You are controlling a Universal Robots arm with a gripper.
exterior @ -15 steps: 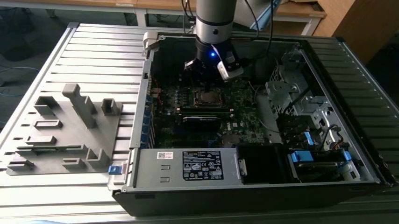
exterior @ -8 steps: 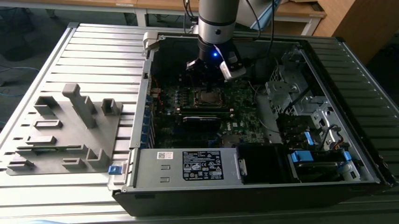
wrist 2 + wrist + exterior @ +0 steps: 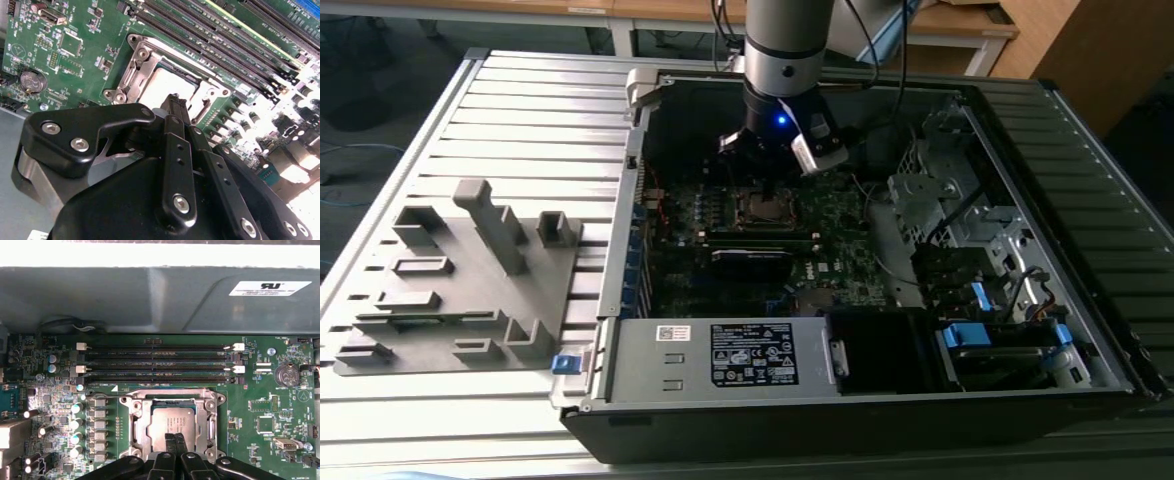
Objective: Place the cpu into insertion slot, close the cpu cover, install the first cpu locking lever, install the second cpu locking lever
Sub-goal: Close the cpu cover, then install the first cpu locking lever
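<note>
The slatted tabletop [image 3: 534,100] is carrying an open computer case [image 3: 854,425], and the arm [image 3: 787,40] is reaching down into it over the green motherboard [image 3: 260,405]. In both wrist views the silver cpu cover [image 3: 141,427] is lying flat, framing the insertion slot [image 3: 172,403], and the cpu [image 3: 167,422] is sitting inside it, grey top showing through the window. The claw [image 3: 175,437] is pinched narrow, its fingertips [image 3: 174,105] pressing together right over the cpu's top; I cannot tell whether they are touching it.
</note>
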